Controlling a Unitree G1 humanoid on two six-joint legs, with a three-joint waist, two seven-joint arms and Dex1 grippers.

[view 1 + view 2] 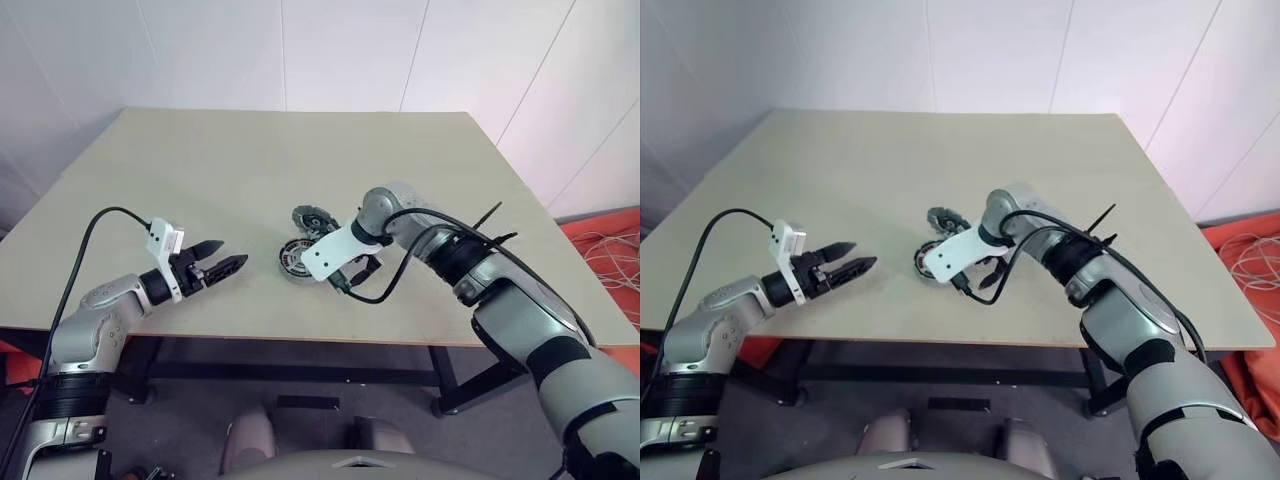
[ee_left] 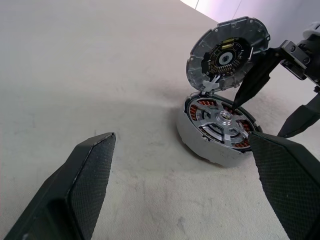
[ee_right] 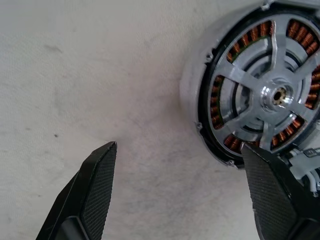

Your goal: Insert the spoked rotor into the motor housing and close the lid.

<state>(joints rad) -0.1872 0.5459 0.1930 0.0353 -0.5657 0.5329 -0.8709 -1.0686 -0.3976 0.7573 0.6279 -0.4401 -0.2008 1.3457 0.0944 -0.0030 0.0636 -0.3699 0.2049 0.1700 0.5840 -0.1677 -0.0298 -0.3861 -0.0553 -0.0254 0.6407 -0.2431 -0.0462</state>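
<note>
The motor housing (image 1: pixel 294 261) is a short round drum near the table's front middle. The spoked rotor (image 2: pixel 223 120) lies flat inside it, with copper windings showing between its spokes (image 3: pixel 272 95). The lid (image 2: pixel 227 50) stands tilted on edge just behind the housing, its inner side facing the housing, seen from above as a dark disc (image 1: pixel 312 220). My right gripper (image 1: pixel 350 278) points steeply down right beside the housing, open and holding nothing; one finger (image 2: pixel 256 77) reaches in over the housing's far rim. My left gripper (image 1: pixel 224 268) hovers open to the left, aimed at the housing and well apart from it.
The beige table (image 1: pixel 230 170) stretches far behind and to both sides of the parts. Its front edge (image 1: pixel 250 338) runs close below both grippers. A black cable (image 1: pixel 385 290) loops from my right wrist near the housing.
</note>
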